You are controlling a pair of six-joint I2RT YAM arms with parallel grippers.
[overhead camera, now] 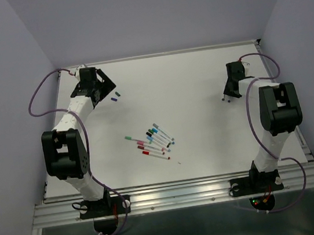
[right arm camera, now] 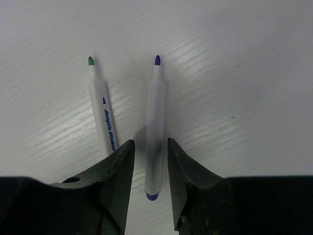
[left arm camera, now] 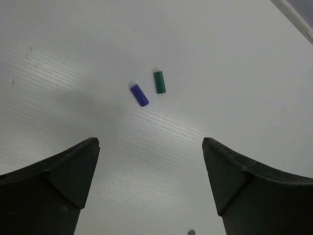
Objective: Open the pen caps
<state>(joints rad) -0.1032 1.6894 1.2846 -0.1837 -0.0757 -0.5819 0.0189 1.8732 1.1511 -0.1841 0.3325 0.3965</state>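
Two loose pen caps lie side by side on the white table, one purple (left arm camera: pixel 139 95) and one green (left arm camera: pixel 159 82). My left gripper (left arm camera: pixel 150 147) hovers just short of them, open wide and holding nothing; from above it sits at the far left (overhead camera: pixel 101 84). An uncapped purple-tipped pen (right arm camera: pixel 155 112) lies on the table between the jaws of my right gripper (right arm camera: pixel 150 144), which stand slightly apart from the barrel on both sides. An uncapped green-tipped pen (right arm camera: pixel 102 115) lies just left of it. The right gripper is at the far right (overhead camera: pixel 231 92).
A cluster of several capped pens (overhead camera: pixel 152 143) lies in the middle of the table (overhead camera: pixel 198 76). A tiny white speck (overhead camera: pixel 179 163) rests near the front edge. Lilac walls close in the table on three sides.
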